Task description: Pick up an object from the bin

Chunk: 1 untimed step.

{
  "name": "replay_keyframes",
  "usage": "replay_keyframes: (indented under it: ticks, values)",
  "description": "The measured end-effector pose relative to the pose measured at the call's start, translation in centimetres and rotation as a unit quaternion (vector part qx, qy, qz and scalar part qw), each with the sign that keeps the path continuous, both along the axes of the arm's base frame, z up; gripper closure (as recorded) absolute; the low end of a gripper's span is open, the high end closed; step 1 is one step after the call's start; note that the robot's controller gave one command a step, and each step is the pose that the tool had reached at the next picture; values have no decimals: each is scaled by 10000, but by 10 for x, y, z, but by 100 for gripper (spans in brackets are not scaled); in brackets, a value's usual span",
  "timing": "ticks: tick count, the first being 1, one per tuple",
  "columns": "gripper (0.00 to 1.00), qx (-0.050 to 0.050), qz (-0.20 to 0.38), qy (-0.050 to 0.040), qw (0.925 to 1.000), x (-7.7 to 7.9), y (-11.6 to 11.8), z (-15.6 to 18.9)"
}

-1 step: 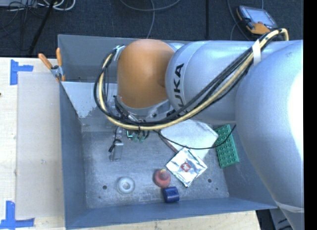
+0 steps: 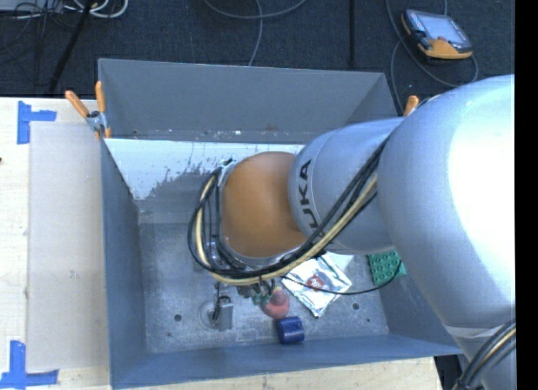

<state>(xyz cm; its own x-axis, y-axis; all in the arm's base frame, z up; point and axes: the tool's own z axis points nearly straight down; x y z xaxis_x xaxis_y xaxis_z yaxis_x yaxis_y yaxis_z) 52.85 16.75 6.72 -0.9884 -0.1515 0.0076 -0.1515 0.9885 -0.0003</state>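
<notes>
gripper [image 2: 220, 313] low over bare floor of bin [image 2: 122, 245], left of centre, near side; spread or pressed together: cannot tell (orange wrist cover [image 2: 252, 203] sits right above it) | nearest: pink-red round thing [image 2: 276, 303] just right, apart from it; blue block [image 2: 290, 329] nearer; white packet [image 2: 319, 279] and green perforated piece [image 2: 385, 268] further right

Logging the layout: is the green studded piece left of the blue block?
No, the green studded piece lies right of the blue block.
</notes>
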Motion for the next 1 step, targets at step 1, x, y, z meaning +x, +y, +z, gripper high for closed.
replay_keyframes:
  ticks: [1]
  values:
    - [0, 7, 490, -43, 9988, -26, -50, 3]
